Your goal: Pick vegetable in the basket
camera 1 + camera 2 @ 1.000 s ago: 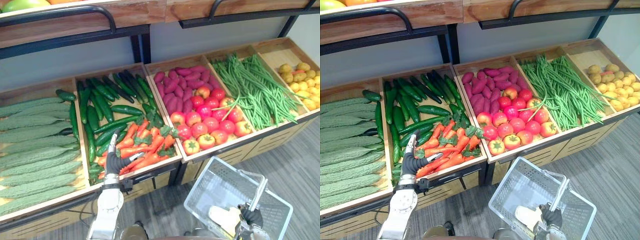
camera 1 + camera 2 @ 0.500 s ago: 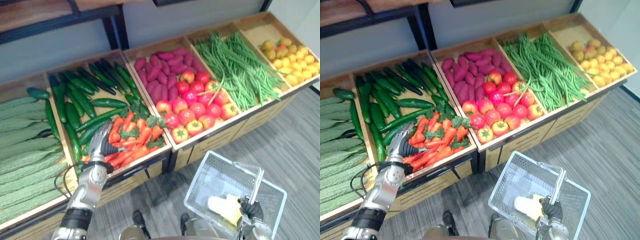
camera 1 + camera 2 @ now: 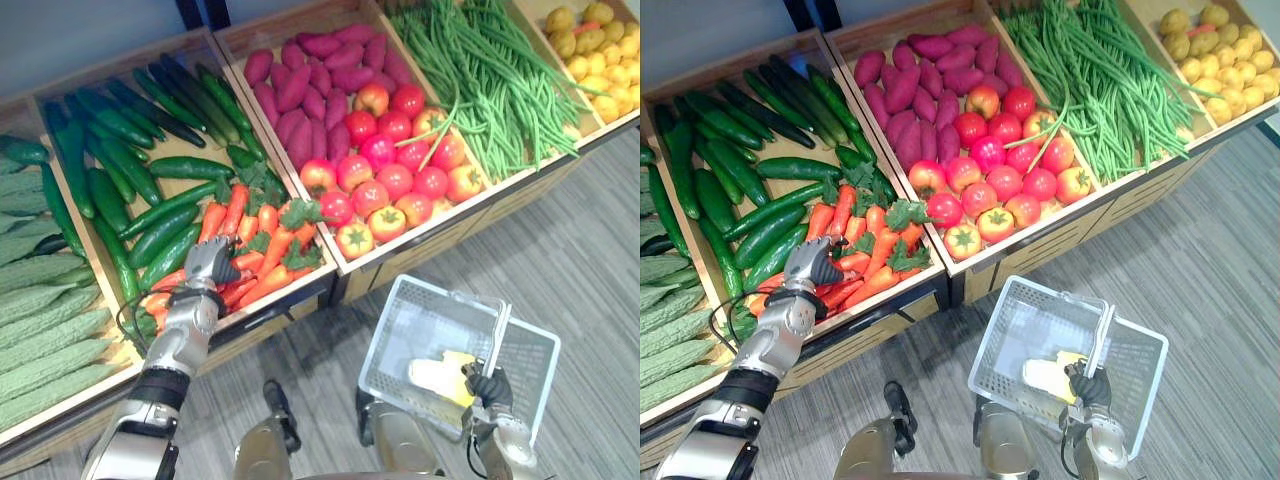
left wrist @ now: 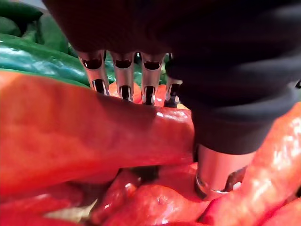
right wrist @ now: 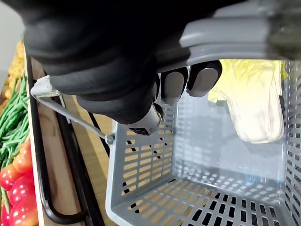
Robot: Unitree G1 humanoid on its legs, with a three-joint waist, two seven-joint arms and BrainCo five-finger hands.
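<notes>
The left robot hand (image 3: 208, 264) rests low in the heap of carrots (image 3: 268, 250) at the front of a wooden bin (image 3: 322, 283), beside the cucumbers (image 3: 120, 170); in its wrist view the fingers (image 4: 124, 75) are curled over one carrot (image 4: 84, 136) with the thumb (image 4: 216, 174) closing against its near side, so it is grasping that carrot; the carrot's long axis runs crosswise to the fingers, lying roughly flat among the others; which end is its tip I cannot tell; the neighbouring carrots lie slanted, leafy tops toward the back of the bin and the tomatoes (image 3: 390, 180); the right robot hand (image 3: 488, 386) is clenched round the handle (image 3: 497, 335) of the grey basket (image 3: 400, 325), which hangs over the floor (image 3: 590, 250) in front of the bin, apart from the carrots; a pale leafy vegetable (image 3: 440, 375) lies inside it.
</notes>
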